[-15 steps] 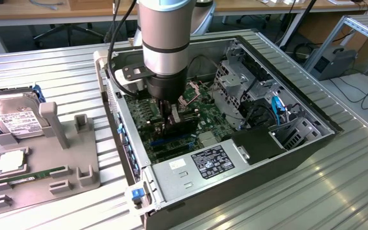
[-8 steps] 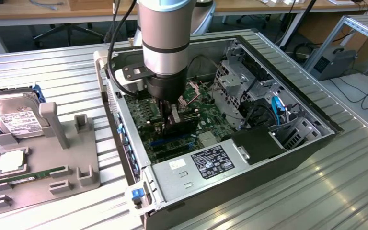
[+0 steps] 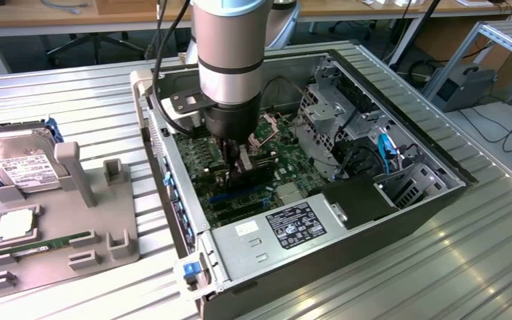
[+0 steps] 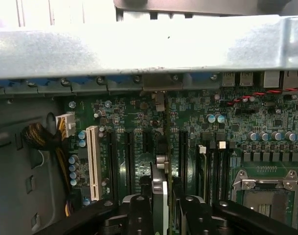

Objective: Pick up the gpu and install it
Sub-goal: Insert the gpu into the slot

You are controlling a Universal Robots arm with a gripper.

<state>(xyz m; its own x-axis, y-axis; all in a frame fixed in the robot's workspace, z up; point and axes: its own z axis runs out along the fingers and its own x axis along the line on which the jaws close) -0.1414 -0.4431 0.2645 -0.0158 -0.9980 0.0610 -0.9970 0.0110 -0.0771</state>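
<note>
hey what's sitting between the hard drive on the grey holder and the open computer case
In the exterior view, between the hard drive and the computer case stand the grey holder's upright posts, then bare ribbed table.

Between the jaws of the matt black gripper [image 4: 161, 205] sits the gpu [image 4: 162, 161] — dull black board with a bare metal edge. Beyond the jaws, the motherboard [image 4: 237, 122] is matt green, with 1 glossy white plastic slot [image 4: 94, 161] to one side. The computer case [image 3: 238, 247] is brushed grey sheet metal — its table [image 3: 434, 267] ribbed, shiny aluminium.
</note>
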